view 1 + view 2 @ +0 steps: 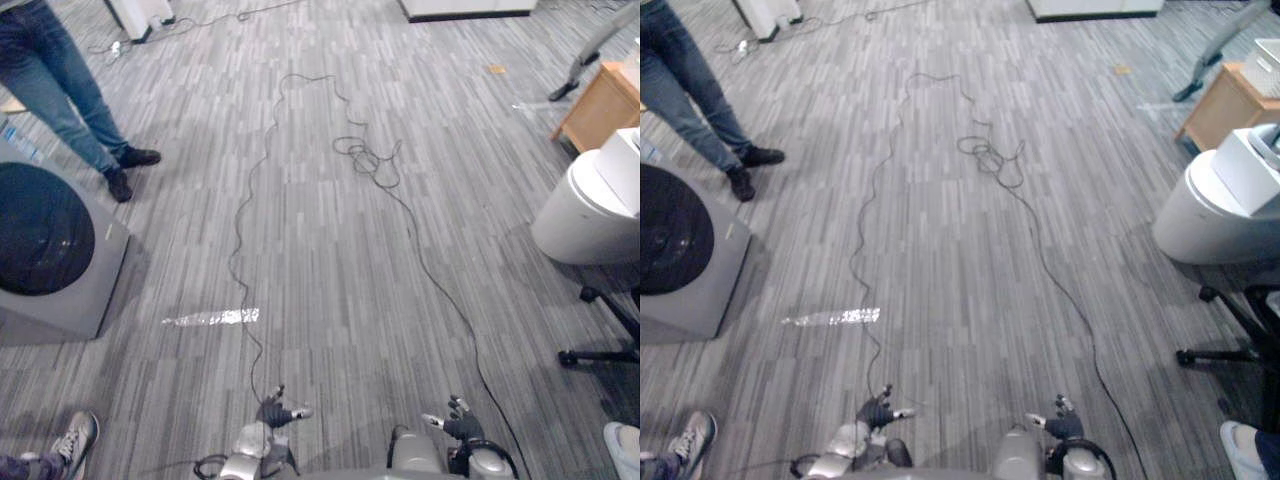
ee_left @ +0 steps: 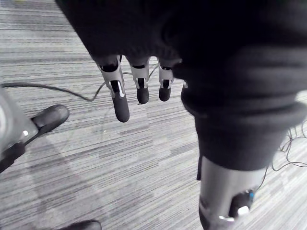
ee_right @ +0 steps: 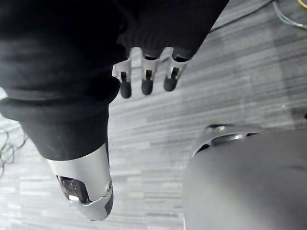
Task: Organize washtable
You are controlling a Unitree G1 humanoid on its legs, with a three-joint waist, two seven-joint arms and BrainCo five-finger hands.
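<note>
My left hand (image 1: 275,412) hangs low over the grey carpet at the bottom of the eye views. Its fingers (image 2: 120,103) are straight and relaxed and hold nothing. My right hand (image 1: 460,425) hangs a little to its right, also over bare carpet. Its fingers (image 3: 146,81) are loosely extended and empty. No washtable items lie within either hand's reach.
A grey washing machine (image 1: 50,250) with a dark round door stands at the left. A person in jeans (image 1: 60,90) stands behind it, and another shoe (image 1: 70,440) is at the lower left. At the right are a white round bin (image 1: 585,210), a wooden cabinet (image 1: 600,105) and a chair base (image 1: 605,330).
</note>
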